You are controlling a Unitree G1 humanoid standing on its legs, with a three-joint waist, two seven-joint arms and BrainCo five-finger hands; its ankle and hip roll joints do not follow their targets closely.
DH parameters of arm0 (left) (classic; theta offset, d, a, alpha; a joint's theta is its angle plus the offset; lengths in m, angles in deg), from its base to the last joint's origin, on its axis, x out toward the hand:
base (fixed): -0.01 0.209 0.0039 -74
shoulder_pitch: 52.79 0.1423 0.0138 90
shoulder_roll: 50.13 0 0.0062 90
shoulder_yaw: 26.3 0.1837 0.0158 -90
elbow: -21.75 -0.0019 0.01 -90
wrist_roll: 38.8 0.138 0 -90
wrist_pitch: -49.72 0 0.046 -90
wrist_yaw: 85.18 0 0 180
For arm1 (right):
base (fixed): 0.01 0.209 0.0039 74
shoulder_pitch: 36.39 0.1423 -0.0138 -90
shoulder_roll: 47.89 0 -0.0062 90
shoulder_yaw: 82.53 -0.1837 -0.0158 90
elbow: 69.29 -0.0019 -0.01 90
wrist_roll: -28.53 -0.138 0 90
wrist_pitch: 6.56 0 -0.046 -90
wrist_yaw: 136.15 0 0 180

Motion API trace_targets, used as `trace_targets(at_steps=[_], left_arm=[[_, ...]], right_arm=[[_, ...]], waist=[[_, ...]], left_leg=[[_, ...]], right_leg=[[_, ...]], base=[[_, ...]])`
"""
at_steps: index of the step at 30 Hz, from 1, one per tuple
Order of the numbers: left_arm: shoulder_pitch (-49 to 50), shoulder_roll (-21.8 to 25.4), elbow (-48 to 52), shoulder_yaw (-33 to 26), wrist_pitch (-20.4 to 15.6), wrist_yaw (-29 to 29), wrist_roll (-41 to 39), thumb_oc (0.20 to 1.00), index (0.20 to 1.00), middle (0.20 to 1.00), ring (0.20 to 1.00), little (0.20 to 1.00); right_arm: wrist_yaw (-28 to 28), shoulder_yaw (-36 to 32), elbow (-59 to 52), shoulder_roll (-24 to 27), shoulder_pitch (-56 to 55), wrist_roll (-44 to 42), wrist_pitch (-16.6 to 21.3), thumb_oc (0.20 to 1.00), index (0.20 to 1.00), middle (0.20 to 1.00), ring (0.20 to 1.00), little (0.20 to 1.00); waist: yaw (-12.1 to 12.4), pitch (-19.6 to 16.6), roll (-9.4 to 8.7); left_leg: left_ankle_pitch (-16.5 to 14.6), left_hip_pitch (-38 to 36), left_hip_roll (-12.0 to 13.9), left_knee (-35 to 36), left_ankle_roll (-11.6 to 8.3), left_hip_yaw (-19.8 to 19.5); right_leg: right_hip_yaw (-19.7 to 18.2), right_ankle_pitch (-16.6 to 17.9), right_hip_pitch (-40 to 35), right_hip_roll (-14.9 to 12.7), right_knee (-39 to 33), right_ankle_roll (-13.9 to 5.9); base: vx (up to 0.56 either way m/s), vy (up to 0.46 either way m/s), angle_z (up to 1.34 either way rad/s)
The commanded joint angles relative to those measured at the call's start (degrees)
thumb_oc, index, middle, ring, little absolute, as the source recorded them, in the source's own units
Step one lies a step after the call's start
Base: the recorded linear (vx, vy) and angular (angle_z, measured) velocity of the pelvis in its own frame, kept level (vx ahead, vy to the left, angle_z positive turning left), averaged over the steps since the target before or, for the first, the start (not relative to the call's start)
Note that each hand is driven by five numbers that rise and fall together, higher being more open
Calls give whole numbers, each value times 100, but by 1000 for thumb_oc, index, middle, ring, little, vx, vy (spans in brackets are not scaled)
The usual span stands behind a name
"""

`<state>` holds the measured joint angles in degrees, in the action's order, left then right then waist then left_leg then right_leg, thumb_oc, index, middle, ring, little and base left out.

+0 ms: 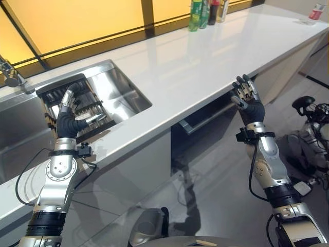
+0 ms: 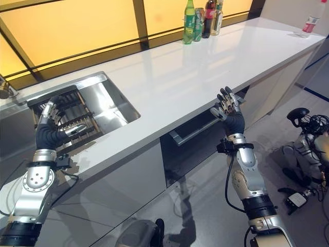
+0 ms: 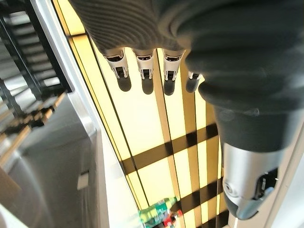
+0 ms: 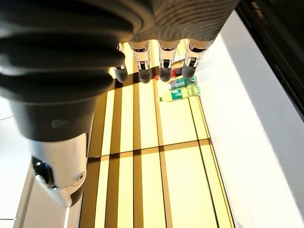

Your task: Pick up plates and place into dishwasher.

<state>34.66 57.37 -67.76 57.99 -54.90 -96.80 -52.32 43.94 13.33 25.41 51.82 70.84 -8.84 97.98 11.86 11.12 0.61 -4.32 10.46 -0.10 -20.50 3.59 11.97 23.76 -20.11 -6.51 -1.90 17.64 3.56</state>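
In the left of the frame the left hand (image 1: pixel 68 119) is raised with fingers straight and spread, holding nothing, over the dark slatted dish rack (image 1: pixel 77 105) set in the stainless steel sink (image 1: pixel 118 92). At centre right the right hand (image 1: pixel 248 99) is likewise open and empty, held up at the front edge of the glossy white countertop (image 1: pixel 205 56), just above the dark dishwasher opening (image 1: pixel 203 121) below. Green and dark bottles (image 1: pixel 203 13) stand at the top centre.
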Motion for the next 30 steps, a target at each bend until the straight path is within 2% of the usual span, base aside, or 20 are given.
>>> trace_targets(at_steps=[1,2,4,5,6,7,8,10,12,14,15,17,18,20,23,24,26,28,30], left_arm=[[-157,-79,254,92,-228,-244,-385,1000,1000,1000,1000,1000],[-141,-166,299,112,-165,-312,-509,1000,1000,1000,1000,1000],[-145,-279,356,138,-81,-406,-595,1000,1000,1000,1000,1000],[-163,-351,355,145,-73,-416,-680,1000,1000,1000,1000,1000],[-190,-412,366,155,-50,-374,-824,1000,1000,1000,1000,1000],[-224,-477,323,195,-90,-309,-857,1000,1000,1000,1000,1000],[-243,-511,296,242,-151,-288,-877,1000,1000,1000,1000,1000],[-237,-631,381,383,-193,-372,-1095,1000,1000,1000,1000,1000],[-245,-729,448,393,-204,-312,-1289,1000,1000,1000,1000,1000],[-283,-757,462,448,-200,-190,-1380,1000,1000,1000,1000,1000],[-318,-764,483,463,-191,-78,-1444,1000,1000,1000,1000,1000],[-417,-753,512,549,-132,15,-1439,1000,1000,1000,1000,1000],[-494,-744,474,616,-104,-34,-1457,1000,1000,1000,1000,1000],[-653,-735,374,837,30,-183,-1524,1000,1000,1000,1000,1000],[-881,-833,309,1064,83,-576,-1352,1000,1000,1000,1000,1000],[-1006,-915,226,1202,83,-585,-1318,1000,1000,1000,1000,1000],[-1153,-1036,197,1399,37,-687,-1109,1000,1000,1000,1000,1000],[-1289,-1141,244,1624,0,-692,-881,1000,1000,1000,1000,1000],[-1352,-1173,362,1712,47,-734,-818,1000,1000,1000,1000,1000]], right_arm=[[-138,123,-780,105,-126,348,193,1000,1000,1000,1000,1000],[-34,224,-937,148,-123,496,164,1000,1000,1000,1000,1000],[80,334,-1081,163,-73,610,130,1000,1000,1000,1000,1000],[142,368,-1134,162,-44,668,118,1000,1000,1000,1000,1000],[193,375,-1213,190,-66,780,162,1000,1000,1000,1000,1000],[242,406,-1271,224,-59,887,191,1000,1000,1000,1000,1000],[229,428,-1320,250,-53,949,205,1000,1000,1000,1000,1000],[125,483,-1470,363,-39,1006,242,1000,1000,1000,1000,1000],[107,549,-1513,413,80,1129,288,1000,1000,1000,1000,1000],[216,606,-1508,381,193,1210,310,1000,1000,1000,1000,1000],[305,624,-1534,377,239,1270,317,1000,1000,1000,1000,1000],[536,667,-1595,294,211,1333,357,1000,1000,1000,1000,1000],[584,689,-1587,242,164,1409,391,1000,1000,1000,1000,1000],[737,759,-1636,264,43,1688,464,1000,1000,1000,1000,1000],[704,763,-1622,371,20,1720,648,1000,1000,1000,1000,1000],[781,769,-1596,404,34,1788,726,1000,1000,1000,1000,1000],[834,742,-1574,478,60,1830,847,1000,1000,1000,1000,1000],[960,699,-1569,477,155,1844,748,1000,1000,1000,1000,1000],[945,662,-1608,436,271,1746,566,1000,1000,1000,1000,1000]], waist=[[32,-318,19],[48,-313,51],[48,-308,52],[37,-307,35],[-10,-307,10],[-150,-311,-60],[-212,-312,-101],[-186,-314,-157],[-93,-348,-231],[-4,-386,-321],[18,-411,-356],[-39,-464,-351],[-114,-491,-381],[-256,-532,-468],[-401,-631,-533],[-540,-641,-501],[-732,-686,-467],[-878,-704,-467],[-945,-695,-458]], left_leg=[[1010,536,239,599,-679,-17],[1134,594,270,625,-718,-25],[1125,647,330,561,-715,116],[1130,688,421,456,-712,265],[1156,722,631,287,-717,516],[929,608,840,158,-645,922],[800,544,892,127,-592,1095],[660,521,805,94,-535,1036],[220,397,541,198,-282,947],[-1,281,248,269,-58,852],[-56,196,138,333,71,811],[-76,-11,-34,570,211,557],[-39,-65,-99,656,186,419],[24,82,-233,584,79,159],[120,157,-342,589,-100,-293],[59,13,-359,666,-176,-571],[59,-177,-389,865,-245,-961],[9,-422,-389,1086,-310,-1334],[-34,-591,-316,1242,-351,-1531]], right_leg=[[-277,575,-410,180,-557,-39],[-302,602,-426,194,-621,-30],[-259,648,-434,175,-695,-17],[-198,669,-445,146,-737,-8],[-96,672,-460,115,-754,12],[40,658,-430,34,-699,-4],[90,669,-419,-21,-670,-44],[100,668,-458,-118,-601,-147],[132,654,-473,-241,-332,-255],[176,924,-413,-405,236,-496],[164,1233,-325,-528,744,-688],[-185,1754,61,-632,1697,-970],[-441,1744,175,-539,1522,-988],[-815,1524,136,-263,794,-878],[-1143,1631,176,-412,-74,-831],[-1436,1519,327,-441,-370,-804],[-1867,1634,562,-444,-738,-827],[-2317,1849,725,-490,-1115,-925],[-2546,1943,740,-493,-1301,-998]], base=[[38,-3,-27],[30,-8,-28],[13,-16,-24],[3,-30,-14],[-2,-42,-1],[3,-34,14],[21,-36,28],[60,-29,54],[66,-19,37],[71,1,20],[93,31,31],[102,-14,60],[80,-125,105],[79,-182,115],[68,-174,122],[58,-176,90],[70,-197,96],[93,-217,173],[80,-183,158]])
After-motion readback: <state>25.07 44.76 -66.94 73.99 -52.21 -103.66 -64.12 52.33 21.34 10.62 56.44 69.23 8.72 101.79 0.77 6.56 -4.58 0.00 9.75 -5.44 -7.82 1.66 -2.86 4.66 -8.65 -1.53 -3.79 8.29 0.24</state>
